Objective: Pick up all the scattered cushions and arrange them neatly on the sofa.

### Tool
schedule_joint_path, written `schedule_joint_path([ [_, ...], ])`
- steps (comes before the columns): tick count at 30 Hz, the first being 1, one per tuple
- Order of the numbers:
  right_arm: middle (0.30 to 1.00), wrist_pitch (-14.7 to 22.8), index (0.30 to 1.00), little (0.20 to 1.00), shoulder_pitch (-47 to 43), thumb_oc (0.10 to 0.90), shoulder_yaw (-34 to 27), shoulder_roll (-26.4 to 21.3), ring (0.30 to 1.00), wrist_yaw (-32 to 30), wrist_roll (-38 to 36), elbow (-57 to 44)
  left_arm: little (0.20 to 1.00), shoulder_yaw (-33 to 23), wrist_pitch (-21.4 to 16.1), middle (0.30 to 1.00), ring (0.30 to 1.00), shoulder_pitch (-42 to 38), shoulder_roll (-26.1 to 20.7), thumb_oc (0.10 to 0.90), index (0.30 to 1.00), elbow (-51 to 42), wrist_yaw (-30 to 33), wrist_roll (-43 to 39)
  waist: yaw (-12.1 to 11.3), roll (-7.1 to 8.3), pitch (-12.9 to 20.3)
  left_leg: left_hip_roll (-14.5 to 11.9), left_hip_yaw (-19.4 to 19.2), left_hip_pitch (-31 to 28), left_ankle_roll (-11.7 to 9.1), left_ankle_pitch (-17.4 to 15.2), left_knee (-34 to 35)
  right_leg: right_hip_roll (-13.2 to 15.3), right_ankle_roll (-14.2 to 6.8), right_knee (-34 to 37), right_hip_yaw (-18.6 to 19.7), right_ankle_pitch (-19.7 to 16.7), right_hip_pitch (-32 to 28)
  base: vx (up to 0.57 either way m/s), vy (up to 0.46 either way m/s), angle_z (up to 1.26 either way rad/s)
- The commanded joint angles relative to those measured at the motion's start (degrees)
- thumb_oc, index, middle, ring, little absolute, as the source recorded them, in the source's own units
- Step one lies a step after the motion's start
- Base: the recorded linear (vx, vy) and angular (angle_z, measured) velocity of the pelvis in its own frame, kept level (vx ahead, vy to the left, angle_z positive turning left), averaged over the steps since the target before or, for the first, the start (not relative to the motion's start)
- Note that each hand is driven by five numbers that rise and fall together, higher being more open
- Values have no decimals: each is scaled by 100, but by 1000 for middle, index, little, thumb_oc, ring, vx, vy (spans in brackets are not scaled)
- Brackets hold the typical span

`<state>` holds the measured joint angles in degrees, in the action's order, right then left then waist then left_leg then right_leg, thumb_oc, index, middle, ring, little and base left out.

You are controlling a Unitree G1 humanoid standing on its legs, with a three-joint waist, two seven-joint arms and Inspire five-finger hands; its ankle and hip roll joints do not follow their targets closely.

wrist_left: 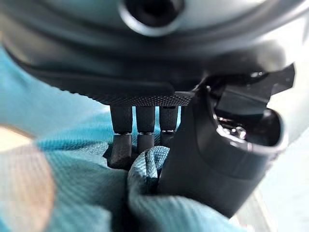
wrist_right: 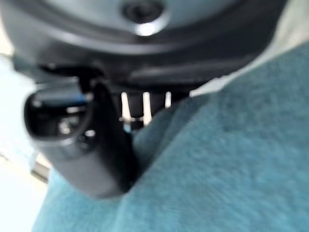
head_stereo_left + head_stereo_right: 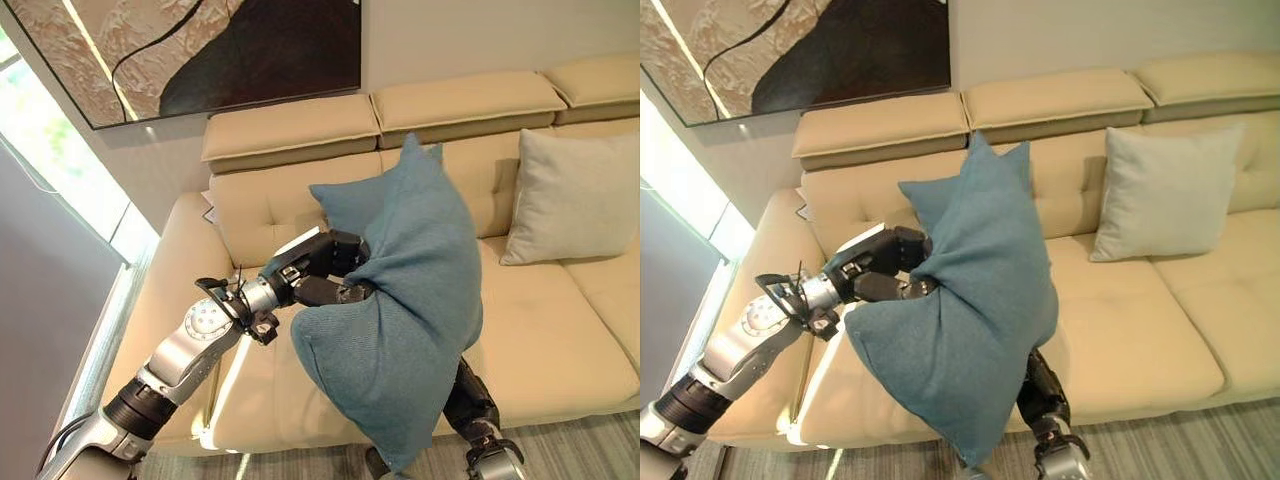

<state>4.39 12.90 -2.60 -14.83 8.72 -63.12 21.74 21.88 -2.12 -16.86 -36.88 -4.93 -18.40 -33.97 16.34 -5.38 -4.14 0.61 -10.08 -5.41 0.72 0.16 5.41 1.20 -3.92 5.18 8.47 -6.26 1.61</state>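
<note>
A beige sofa [image 3: 560,350] stretches beneath a dark abstract painting [image 3: 210,50] on the wall, a pale grey cushion [image 3: 570,195] propped upright against its backrest on the right. Above the seat, well left of that cushion, a large blue cushion [image 3: 400,300] hangs tilted, held between both hands. The left hand [image 3: 325,270] pinches a fold of its fabric between thumb and curled fingers. The right hand [image 2: 87,145] presses its thumb into the blue cloth from below; its fingers reach behind the cushion, closing and nearly shut.
</note>
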Motion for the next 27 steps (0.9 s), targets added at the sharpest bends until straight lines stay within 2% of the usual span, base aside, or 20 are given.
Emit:
schedule_joint_path([
  [1,300,536,300,300,-461,400,-81,110,300,305,516,-1286,300,-356,-852,300,300,-420,37,400,300,-25,362,666,-11,289,822,-25,-122,-84,-216,-552,-64,-102,-273,-635,-194,1014,-86,0,0,0],
  [3,300,625,300,300,-412,400,-317,128,300,145,831,-1479,300,-622,-921,300,300,10,128,400,300,-79,496,997,-25,340,804,-47,-129,-73,-214,-569,-75,-118,-259,-629,-178,1016,-67,-8,-25,-3],
  [5,300,719,300,300,-353,400,-566,162,300,-64,1211,-1717,300,-1014,-940,300,300,722,554,400,300,-25,684,1042,-57,423,777,-73,-152,-53,-202,-588,-104,-163,-226,-591,-97,1002,-44,-23,-56,-15],
  [7,300,738,300,300,-331,400,-605,214,300,-115,1274,-1766,300,-1101,-933,300,300,940,692,400,300,-16,747,1060,-75,442,771,-86,-184,-45,-201,-603,-124,-184,-218,-572,-48,989,-34,-23,-34,-23],
  [11,300,842,300,300,-282,400,-649,232,300,-335,1891,-2040,300,-1365,-922,300,300,1682,1147,400,300,158,974,1042,-103,573,686,-161,-348,81,-187,-773,-519,-316,-217,-503,249,891,12,-52,-39,-24],
  [13,300,837,300,300,-286,400,-642,208,300,-388,2024,-2053,300,-1407,-919,300,300,1820,1176,400,300,201,1000,1036,-122,597,654,-178,-371,108,-179,-817,-621,-358,-223,-496,338,872,31,-55,-9,-39],
  [14,300,831,300,300,-381,400,-530,138,300,-444,2142,-1987,300,-1409,-917,300,300,1953,1183,400,300,292,1092,1070,-240,672,544,-170,-205,237,-189,-918,-955,-447,-236,-576,570,838,88,-119,-17,-40],
  [16,300,787,300,300,-533,400,-335,38,300,-497,2299,-1841,300,-1384,-964,300,300,2054,1159,400,300,313,1188,1069,-480,752,415,91,618,520,-208,-937,-1244,-520,-245,-668,792,744,241,-144,-6,-58],
  [18,300,685,300,300,-574,400,-179,-25,300,-449,2427,-1765,300,-1319,-973,300,300,2181,1188,400,300,361,1155,1057,-509,771,399,236,1020,538,-157,-1004,-1211,-560,-264,-645,952,652,299,-47,48,-134],
  [20,300,662,300,300,-580,400,-68,-51,300,-428,2440,-1691,300,-1338,-979,300,300,2323,1150,400,300,394,1140,1049,-532,807,408,298,1137,549,-114,-1019,-1224,-582,-313,-606,1106,554,366,-41,82,-100],
  [22,300,629,300,300,-582,400,-24,-37,300,-412,2441,-1705,300,-1336,-956,300,300,2386,1138,400,300,392,1123,1024,-545,819,435,299,1097,550,-92,-1010,-1171,-594,-335,-582,1165,510,407,-56,76,-41],
  [23,300,613,300,300,-554,400,30,-10,300,-398,2465,-1725,300,-1362,-938,300,300,2485,1077,400,300,434,1122,1025,-583,870,428,285,992,557,-49,-972,-1088,-608,-415,-581,1230,417,495,-92,92,-51],
  [27,300,580,300,300,-567,400,189,9,300,-427,2613,-1755,300,-1353,-917,300,300,2536,1028,400,300,463,1144,1055,-685,970,383,291,873,563,50,-908,-955,-696,-512,-645,1323,345,655,-100,66,-51],
])
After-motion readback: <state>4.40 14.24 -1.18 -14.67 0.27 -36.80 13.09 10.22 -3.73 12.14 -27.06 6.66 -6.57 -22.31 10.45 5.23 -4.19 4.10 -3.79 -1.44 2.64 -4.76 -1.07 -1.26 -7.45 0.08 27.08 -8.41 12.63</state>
